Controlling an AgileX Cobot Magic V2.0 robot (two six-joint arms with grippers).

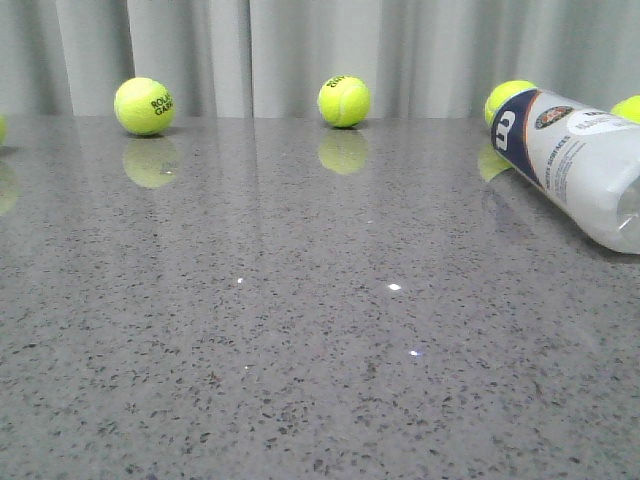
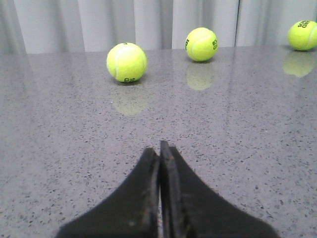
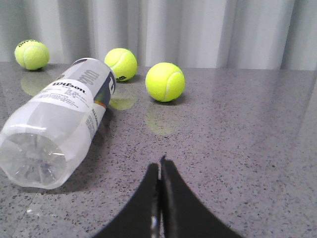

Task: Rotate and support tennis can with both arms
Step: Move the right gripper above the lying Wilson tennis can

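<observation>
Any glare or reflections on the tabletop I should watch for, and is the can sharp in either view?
Front view: small bright glints on the glossy table, and mirror reflections under each tennis ball. Right wrist view: the tennis can is sharp, its Wilson label readable, with a soft shadow beside it; the right gripper is shut. Left wrist view: the left gripper is shut, balls reflected faintly.

The tennis can [image 1: 575, 160] lies on its side at the right of the front view, and the frame's edge cuts off its near end. One ball [image 1: 508, 98] sits half hidden behind its navy end; another [image 1: 628, 108] shows only as a sliver at the right edge. At the far left edge a further ball [image 1: 2, 130] is barely a slice. Neither arm appears from the front. In each wrist view, the left gripper [image 2: 159, 148] and the right gripper [image 3: 160, 166] show only their fingers, bodies cut off below.
</observation>
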